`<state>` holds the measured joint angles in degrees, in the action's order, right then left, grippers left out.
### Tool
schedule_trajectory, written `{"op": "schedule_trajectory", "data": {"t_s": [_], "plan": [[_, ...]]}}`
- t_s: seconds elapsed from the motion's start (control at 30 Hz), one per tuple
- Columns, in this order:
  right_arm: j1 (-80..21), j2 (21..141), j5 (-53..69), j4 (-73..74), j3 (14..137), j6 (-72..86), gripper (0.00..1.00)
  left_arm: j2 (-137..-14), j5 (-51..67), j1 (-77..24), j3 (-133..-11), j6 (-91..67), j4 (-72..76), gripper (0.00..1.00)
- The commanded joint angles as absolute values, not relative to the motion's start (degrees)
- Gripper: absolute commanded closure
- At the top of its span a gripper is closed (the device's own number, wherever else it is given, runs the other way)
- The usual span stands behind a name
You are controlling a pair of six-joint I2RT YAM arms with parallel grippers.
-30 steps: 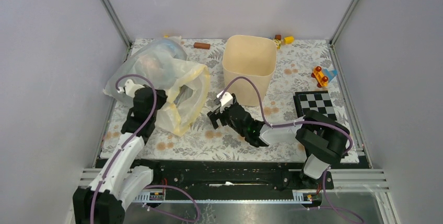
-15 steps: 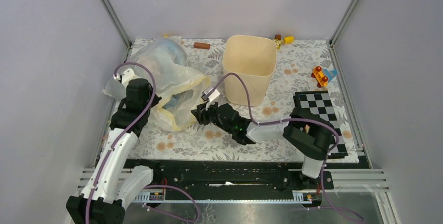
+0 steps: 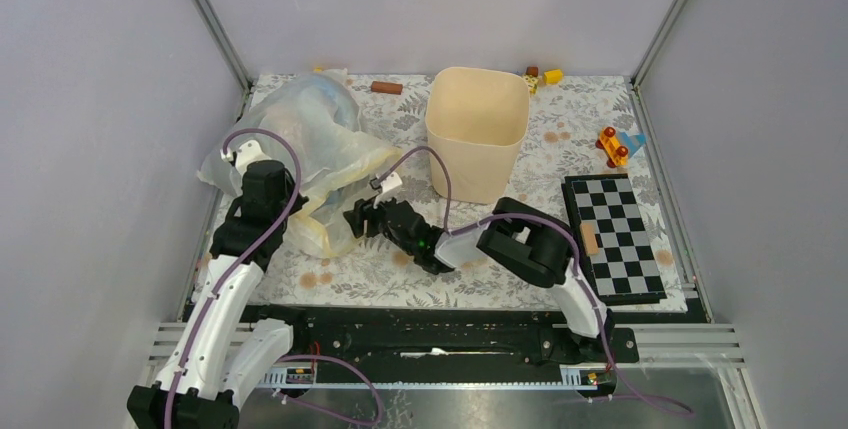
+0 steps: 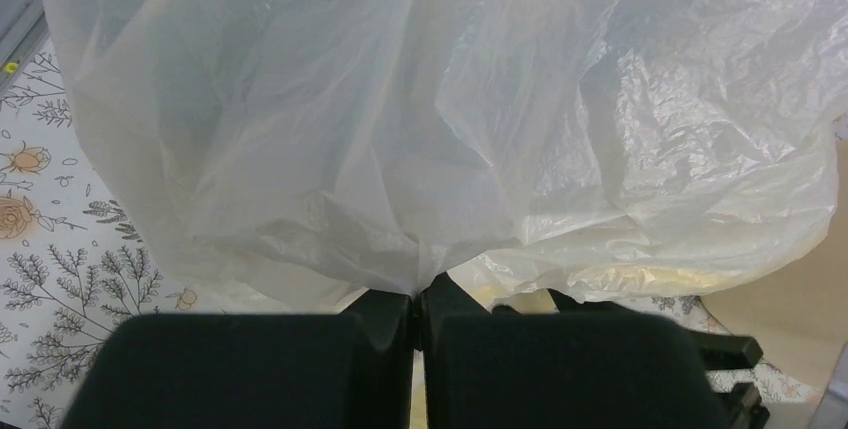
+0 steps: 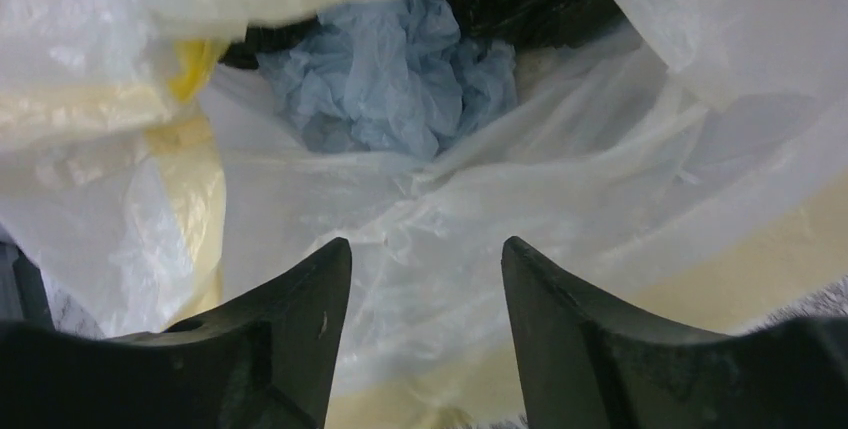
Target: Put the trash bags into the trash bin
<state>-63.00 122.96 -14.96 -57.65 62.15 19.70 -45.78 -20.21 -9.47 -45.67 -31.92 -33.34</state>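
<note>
Clear whitish bag (image 4: 400, 129) with a yellow rim smothers the blue trash bag (image 5: 390, 79).
Left gripper (image 4: 415, 294) pinches the whitish bag; right gripper (image 5: 425, 279) reaches low at its mouth, jaws parted.

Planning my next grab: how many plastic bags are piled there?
3: whitish bag on top, blue bag crumpled among its folds, black bag inside by the blue. More may be hidden.
</note>
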Motion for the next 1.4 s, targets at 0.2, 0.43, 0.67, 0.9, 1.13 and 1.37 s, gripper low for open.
{"op": "schedule_trajectory", "data": {"t_s": [0.2, 0.43, 0.67, 0.9, 1.13, 1.37], "plan": [[-63.1, 131.9, -19.6, -57.4, 78.9, 21.3, 0.32, -44.7, -19.8, -9.2, -45.5, -31.1, -31.6, 1.0], [-63.2, 137.4, -22.9, -51.9, 88.5, 21.1, 0.48, -44.9, -21.2, -9.2, -45.5, -31.3, -32.0, 1.0], [-63.2, 128.7, -19.6, -52.8, 79.6, 19.2, 1.0, -44.6, -23.7, -9.2, -45.6, -32.9, -32.4, 1.0], [-63.3, 108.0, -10.7, -46.7, 64.2, 19.6, 1.0, -47.2, -28.0, -9.2, -46.8, -39.5, -34.6, 1.0], [-63.3, 86.2, -11.2, -34.6, 53.6, 19.9, 1.0, -54.5, -23.5, -9.2, -50.8, -46.2, -39.9, 1.0], [-63.2, 66.3, -19.9, -13.2, 51.6, 17.9, 1.0, -58.3, -15.1, -9.2, -44.9, -54.4, -32.9, 1.0]]}}
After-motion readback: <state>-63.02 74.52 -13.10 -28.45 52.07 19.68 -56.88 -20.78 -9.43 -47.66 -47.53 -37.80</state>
